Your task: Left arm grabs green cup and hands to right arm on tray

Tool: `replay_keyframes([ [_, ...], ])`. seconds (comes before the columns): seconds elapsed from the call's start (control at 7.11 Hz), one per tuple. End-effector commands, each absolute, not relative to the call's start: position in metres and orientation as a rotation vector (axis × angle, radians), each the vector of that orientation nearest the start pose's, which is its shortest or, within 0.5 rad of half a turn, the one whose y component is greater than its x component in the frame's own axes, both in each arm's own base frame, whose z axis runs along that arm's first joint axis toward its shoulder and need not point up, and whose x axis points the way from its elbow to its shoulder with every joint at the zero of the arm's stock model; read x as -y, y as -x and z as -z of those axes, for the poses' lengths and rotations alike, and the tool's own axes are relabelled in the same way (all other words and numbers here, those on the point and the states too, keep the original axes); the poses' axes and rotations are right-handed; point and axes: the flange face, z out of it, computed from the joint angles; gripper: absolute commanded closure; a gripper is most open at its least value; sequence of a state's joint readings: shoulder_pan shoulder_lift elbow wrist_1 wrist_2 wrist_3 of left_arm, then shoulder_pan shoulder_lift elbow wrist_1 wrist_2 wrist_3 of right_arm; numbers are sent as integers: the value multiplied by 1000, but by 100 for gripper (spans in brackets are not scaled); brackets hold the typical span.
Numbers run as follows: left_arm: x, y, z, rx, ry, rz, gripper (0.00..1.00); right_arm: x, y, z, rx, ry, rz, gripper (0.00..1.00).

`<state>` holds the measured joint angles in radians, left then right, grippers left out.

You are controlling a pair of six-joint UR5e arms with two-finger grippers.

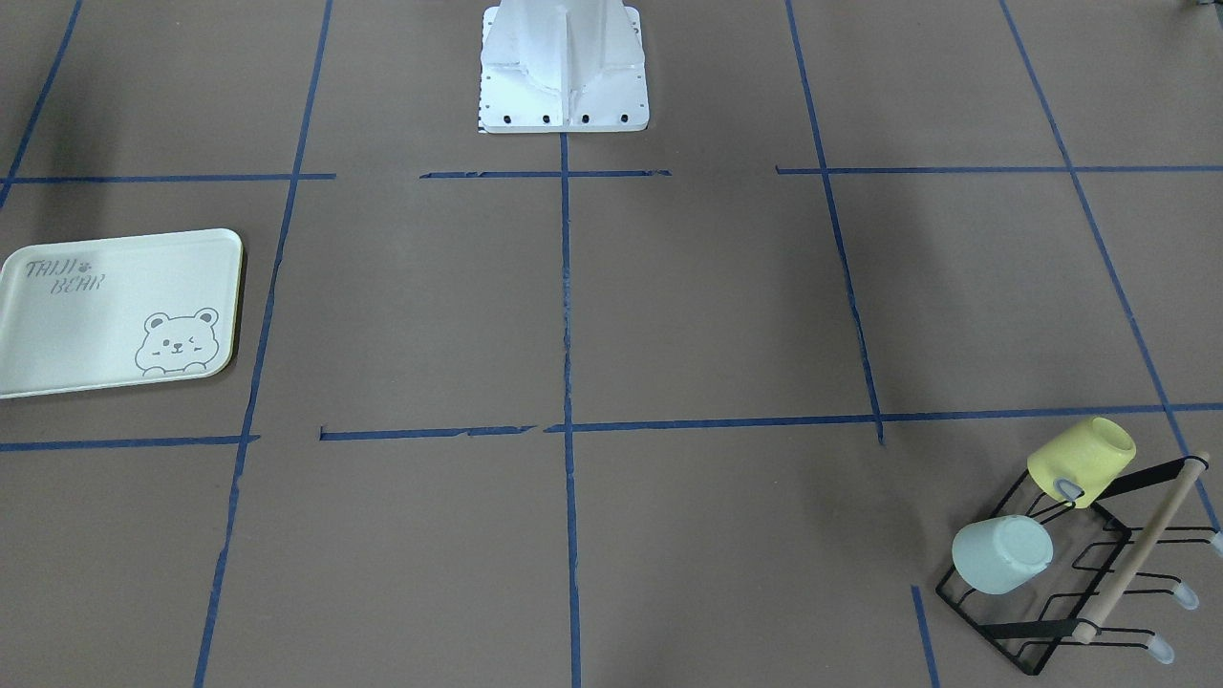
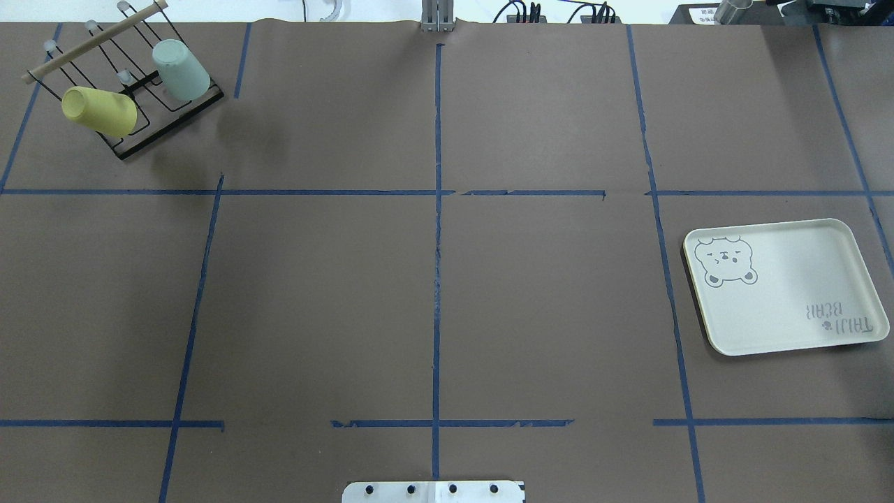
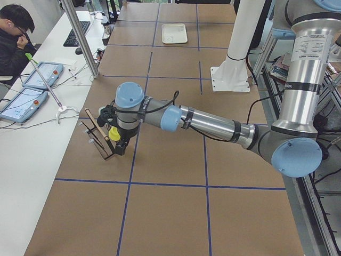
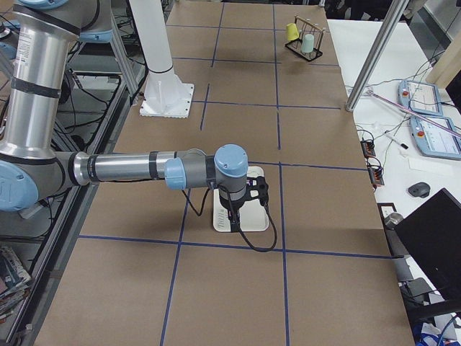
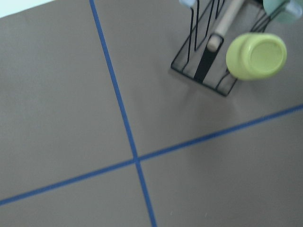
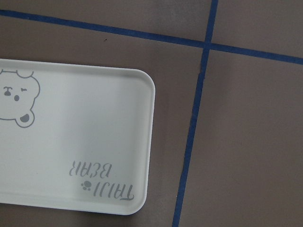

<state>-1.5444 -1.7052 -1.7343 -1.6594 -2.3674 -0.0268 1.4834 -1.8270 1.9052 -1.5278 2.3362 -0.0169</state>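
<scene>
The green cup (image 1: 1001,554) hangs mouth-down on a black wire rack (image 1: 1137,554), also in the overhead view (image 2: 180,68); only its edge shows in the left wrist view (image 5: 279,7). The tray (image 2: 789,293) lies flat and bare at the other end of the table (image 1: 96,325), and fills most of the left half of the right wrist view (image 6: 85,156). The left gripper (image 3: 121,148) hangs just above the rack; it is open. The right gripper (image 4: 232,218) hovers low over the tray (image 4: 256,220); it is open too. Neither arm shows in the overhead or front-facing views.
A pale yellow cup (image 1: 1082,461) hangs on the same rack beside the green one (image 2: 99,110) (image 5: 256,56). The rack has a wooden dowel (image 2: 94,42) across its top. The white robot base (image 1: 564,86) stands at the table's middle edge. An operator (image 3: 13,37) sits at a side desk.
</scene>
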Motion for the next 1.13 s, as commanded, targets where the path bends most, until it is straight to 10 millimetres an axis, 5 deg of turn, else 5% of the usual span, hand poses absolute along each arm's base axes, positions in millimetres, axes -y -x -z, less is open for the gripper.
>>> replay_keyframes([
  [0.0, 588, -22, -436, -841, -374, -178, 0, 395, -30, -602, 769, -88, 145, 0],
  [0.14, 614, -56, -393, -826, -383, -121, 0, 395, -30, -602, 769, -88, 145, 0],
  [0.42, 654, -159, -345, -770, -351, -16, 0, 395, -30, -603, 770, -85, 143, 0],
  [0.56, 678, -190, -339, -715, -349, 54, 0, 395, -30, -603, 770, -85, 143, 0],
  [0.99, 729, -245, -380, -698, -398, 75, 0, 395, -29, -604, 772, -83, 144, 0],
])
